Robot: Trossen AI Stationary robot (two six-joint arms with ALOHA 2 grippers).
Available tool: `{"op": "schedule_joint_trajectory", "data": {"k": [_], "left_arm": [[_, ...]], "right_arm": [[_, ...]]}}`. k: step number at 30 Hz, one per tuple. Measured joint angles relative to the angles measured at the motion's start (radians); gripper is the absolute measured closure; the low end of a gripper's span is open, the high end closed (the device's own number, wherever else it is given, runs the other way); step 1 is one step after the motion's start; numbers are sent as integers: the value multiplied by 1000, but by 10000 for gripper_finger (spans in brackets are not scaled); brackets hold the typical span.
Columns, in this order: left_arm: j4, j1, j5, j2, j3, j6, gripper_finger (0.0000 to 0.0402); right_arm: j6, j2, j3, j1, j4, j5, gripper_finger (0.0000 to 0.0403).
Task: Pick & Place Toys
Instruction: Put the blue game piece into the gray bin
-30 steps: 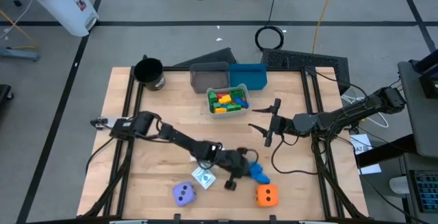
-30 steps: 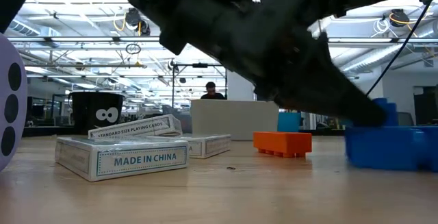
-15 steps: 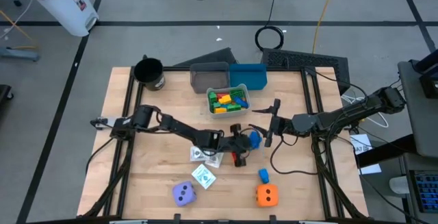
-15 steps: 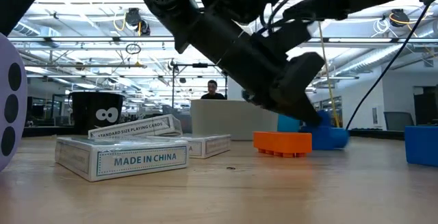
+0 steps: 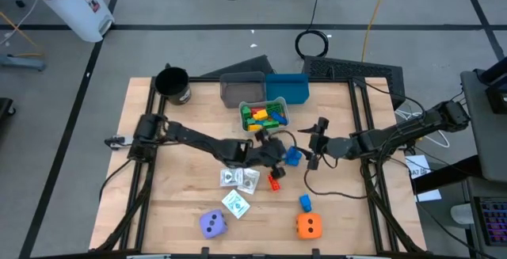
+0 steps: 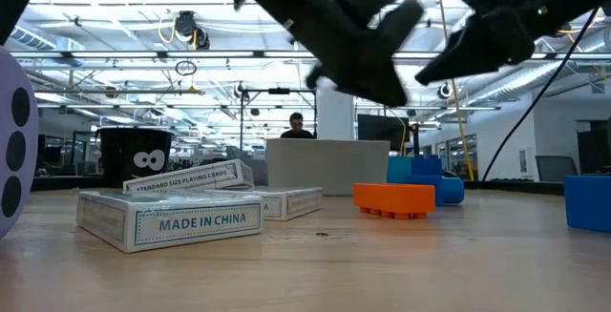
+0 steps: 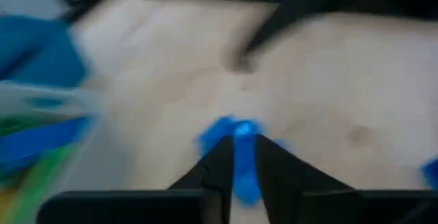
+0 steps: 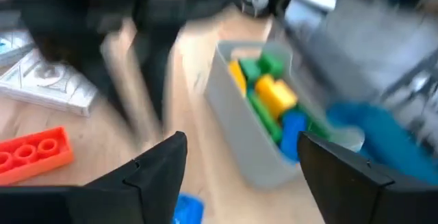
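Observation:
A blue block (image 5: 291, 158) lies on the table (image 5: 182, 203), also in the low view (image 6: 447, 192). My left gripper (image 5: 281, 154) hangs above it (image 6: 399, 91), open by a narrow slit through which the block (image 7: 236, 131) shows. My right gripper (image 5: 311, 142) hovers open just right of the block (image 8: 243, 176). A clear bin (image 5: 242, 120) behind them holds several coloured blocks (image 5: 261, 116). An orange block (image 5: 273, 181), card boxes (image 5: 238, 178), a small blue block (image 5: 304, 202), a purple die (image 5: 212, 224) and an orange die (image 5: 309, 226) rest on the table.
A grey bin (image 5: 242, 89) and a blue bin (image 5: 287, 87) stand at the far edge behind the clear bin. A black cup (image 5: 173, 85) is at the far left corner. Cables run beside my right arm (image 5: 380, 140). Bare wood lies at the near left.
My left gripper has gone from beside the orange die toward the far edge and the clear bin, bringing one blue block low over the table. It then rose while the block stayed down on the wood. My right gripper has sunk a little and tipped downward.

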Motion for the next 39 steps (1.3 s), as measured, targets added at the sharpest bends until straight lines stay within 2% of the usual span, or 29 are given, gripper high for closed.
{"op": "schedule_joint_trajectory", "data": {"k": [5, 7, 12, 16, 22, 27, 31, 39], "left_arm": [[-206, 15, -103, -121, 0, -88, 261], [-288, 22, -127, -162, 1, -128, 228], [-457, 54, -134, -207, 0, -175, 159], [-499, 72, -134, -204, 0, -178, 127], [-512, 82, -134, -194, 0, -190, 113], [-509, 81, -133, -194, 0, -163, 123], [-502, 83, -132, -194, 0, -162, 127], [-445, 83, -128, -194, 0, -160, 119]], "right_arm": [[163, 6, 0, -55, -86, -132, 108], [200, 28, 0, -60, -97, -149, 98], [259, 157, 0, -56, -94, -179, 81], [264, 253, 0, -56, -46, -225, 74], [280, 301, 0, -73, 7, -257, 84], [329, 301, 0, -100, -6, -259, 112], [336, 303, 0, -111, -9, -318, 137], [321, 354, 0, -110, 4, -304, 163]]}}
